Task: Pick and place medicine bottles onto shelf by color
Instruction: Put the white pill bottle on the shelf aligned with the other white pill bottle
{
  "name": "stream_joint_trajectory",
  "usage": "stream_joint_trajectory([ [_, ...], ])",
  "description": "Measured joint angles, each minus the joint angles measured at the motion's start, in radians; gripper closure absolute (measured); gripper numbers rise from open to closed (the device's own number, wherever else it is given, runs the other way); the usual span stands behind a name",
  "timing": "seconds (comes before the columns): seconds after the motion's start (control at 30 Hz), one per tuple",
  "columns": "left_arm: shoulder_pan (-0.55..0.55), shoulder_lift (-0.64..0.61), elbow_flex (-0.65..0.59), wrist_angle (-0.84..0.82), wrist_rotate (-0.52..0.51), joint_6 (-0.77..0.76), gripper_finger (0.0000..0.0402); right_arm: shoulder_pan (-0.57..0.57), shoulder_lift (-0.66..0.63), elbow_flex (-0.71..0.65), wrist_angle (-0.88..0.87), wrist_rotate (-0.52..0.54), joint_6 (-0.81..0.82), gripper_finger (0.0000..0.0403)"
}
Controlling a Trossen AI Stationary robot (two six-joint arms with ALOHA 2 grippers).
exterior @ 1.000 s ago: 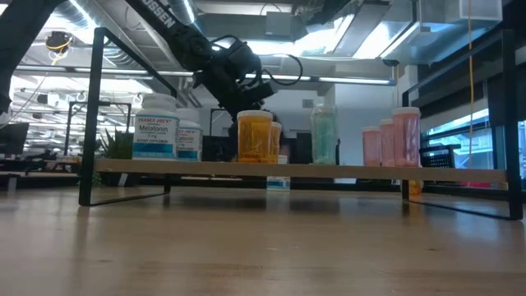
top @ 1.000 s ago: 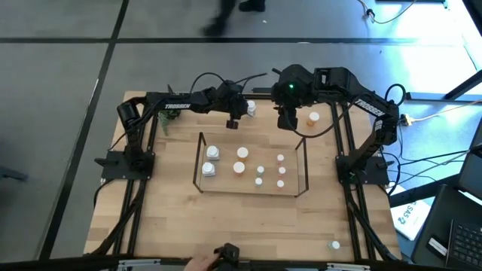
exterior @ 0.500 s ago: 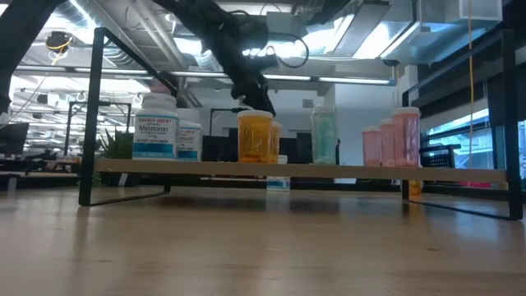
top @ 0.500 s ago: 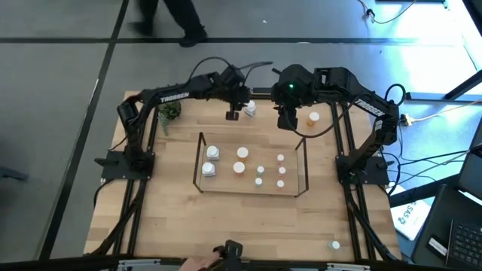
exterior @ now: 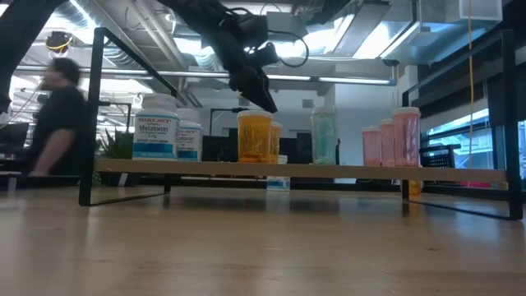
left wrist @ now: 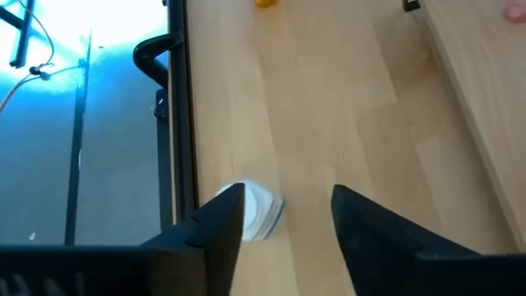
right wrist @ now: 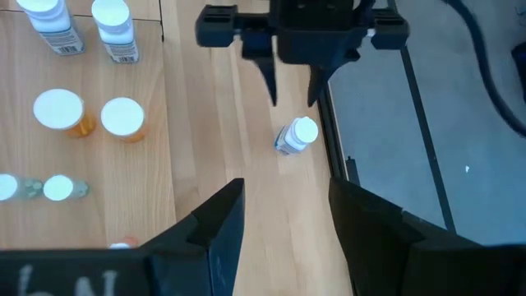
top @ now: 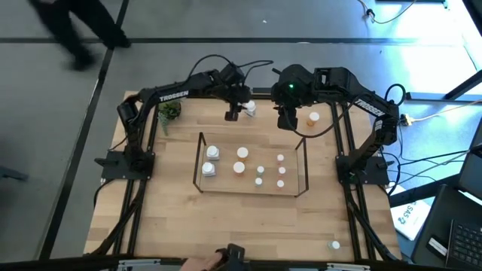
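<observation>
A small white bottle (top: 249,109) rests on the table near the far edge; it also shows in the left wrist view (left wrist: 256,212) and the right wrist view (right wrist: 296,136). My left gripper (top: 232,114) is open just left of it, raised above the table, touching nothing (left wrist: 285,191). My right gripper (top: 286,120) is open and empty (right wrist: 285,184), with an orange bottle (top: 312,118) to its right. The wire shelf (top: 200,162) holds white (top: 213,153), orange (top: 242,153), teal (top: 260,170) and pink (top: 280,158) bottles, standing on its wood board (exterior: 288,170).
A green potted plant (top: 169,111) stands at the far left corner. A small bottle (top: 334,245) stands near the front right corner. Black frame rails (top: 343,135) edge the table. A person (exterior: 57,115) passes beyond the table.
My left gripper has risen and moved a little toward the table's far edge, staying beside the white bottle. The bottles have not moved. A person has walked leftward beyond the far edge.
</observation>
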Motion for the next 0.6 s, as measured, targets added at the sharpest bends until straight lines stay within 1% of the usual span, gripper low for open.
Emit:
stream_joint_trajectory([
  [0.07, -0.007, 0.000, 0.000, 0.003, -0.006, 0.003, 0.0205, 0.000, 0.000, 0.000, 0.000, 0.000, 0.000, 0.0223],
  [0.23, -0.015, 0.000, 0.000, 0.013, -0.023, 0.072, 0.0140, 0.000, 0.000, 0.000, 0.000, 0.000, 0.000, 0.0223],
  [0.37, -0.012, 0.000, 0.000, 0.013, -0.044, 0.050, 0.0094, 0.000, 0.000, 0.000, 0.000, 0.000, 0.000, 0.0223],
  [0.47, 0.000, 0.001, 0.000, 0.016, -0.047, 0.077, 0.0075, 0.000, 0.000, 0.000, 0.000, 0.000, 0.000, 0.0223],
  [0.6, 0.010, 0.002, 0.001, 0.019, -0.026, 0.103, 0.0071, 0.000, 0.000, 0.000, 0.000, 0.000, 0.000, 0.0223],
])
